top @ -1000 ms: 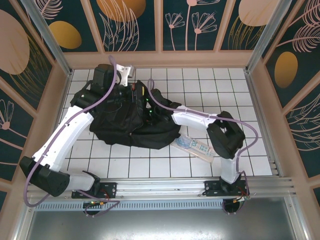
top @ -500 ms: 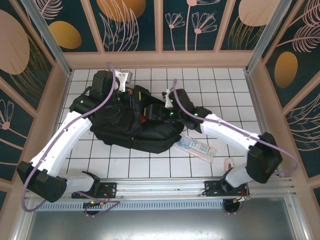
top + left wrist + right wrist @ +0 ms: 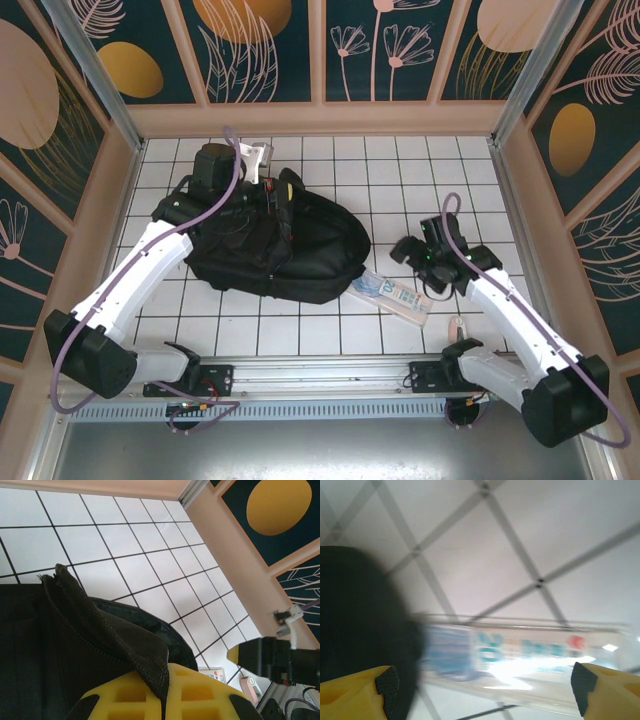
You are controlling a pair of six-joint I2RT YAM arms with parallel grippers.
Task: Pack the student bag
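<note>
Bag (image 3: 300, 250) lies centre-left on white-tiled table (image 3: 420, 170), w/ clear case (image 3: 395, 293) just beside its near-right edge. L gripper (image 3: 165, 702) is at bag's far side, fingers pressed together on a raised zip flap. R gripper (image 3: 485, 687) is spread wide over the case, holding nothing, apart from bag.

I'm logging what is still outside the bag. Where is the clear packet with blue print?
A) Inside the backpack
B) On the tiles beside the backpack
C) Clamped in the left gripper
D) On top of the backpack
B: the clear packet lies flat on the white tiles just off the near right edge of the student bag. The right gripper is over it with its jaws open.
</note>
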